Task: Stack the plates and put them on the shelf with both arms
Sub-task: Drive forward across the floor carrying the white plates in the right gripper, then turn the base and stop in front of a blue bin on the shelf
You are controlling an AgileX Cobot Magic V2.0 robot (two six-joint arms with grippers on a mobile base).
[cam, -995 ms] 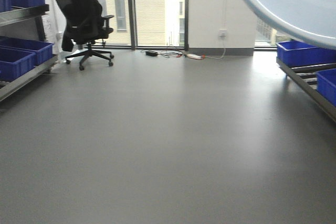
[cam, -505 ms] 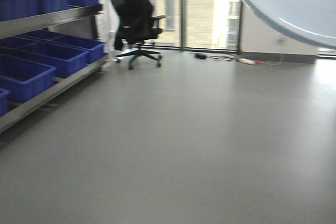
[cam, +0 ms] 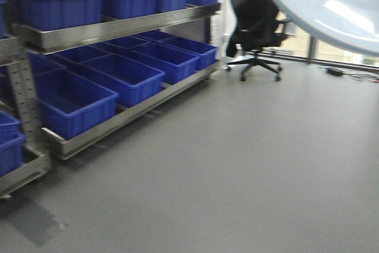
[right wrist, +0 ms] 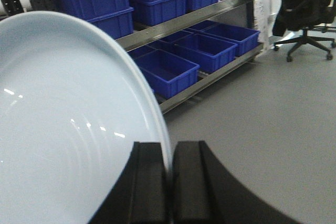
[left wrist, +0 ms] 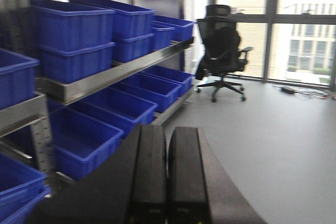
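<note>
Blue crates point(cam: 127, 78) crowd the shelf point(cam: 118, 26) by a black chair point(cam: 257, 19); right jaws pinch a plate point(right wrist: 68, 129), left jaws closed empty.

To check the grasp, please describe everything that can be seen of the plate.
The plate is round, shallow and glossy, pale bluish-white, like glazed ceramic, with faint rings and a low upturned rim. It hangs tilted in the air above the grey floor, near the shelf. The right gripper is shut on its rim.
</note>
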